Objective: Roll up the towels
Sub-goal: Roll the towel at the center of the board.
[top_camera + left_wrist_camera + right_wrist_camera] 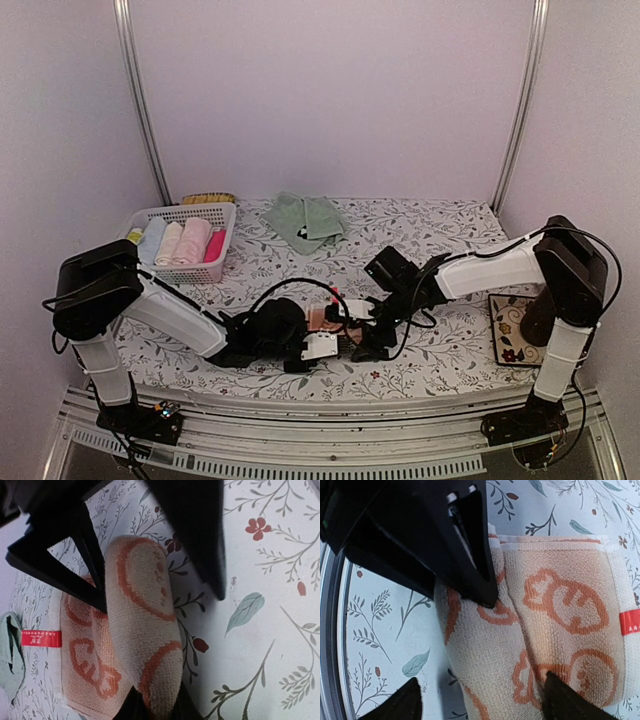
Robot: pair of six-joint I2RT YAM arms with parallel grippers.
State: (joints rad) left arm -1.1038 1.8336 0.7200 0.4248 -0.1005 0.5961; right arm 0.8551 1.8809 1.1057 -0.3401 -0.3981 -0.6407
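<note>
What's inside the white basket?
In the white basket lie rolled towels side by side: pale blue, cream, light pink and bright pink, with something yellowish at the left end. The basket's floor and anything under the rolls is covered, so I can't see it.

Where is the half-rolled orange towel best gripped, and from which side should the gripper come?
Grip the rolled part of the orange towel, across its thickness, coming from above. It is a raised ridge, while the flat rest lies thin on the table. The left gripper pinches one end, so the right gripper, open astride it, should probably take the other.
</note>
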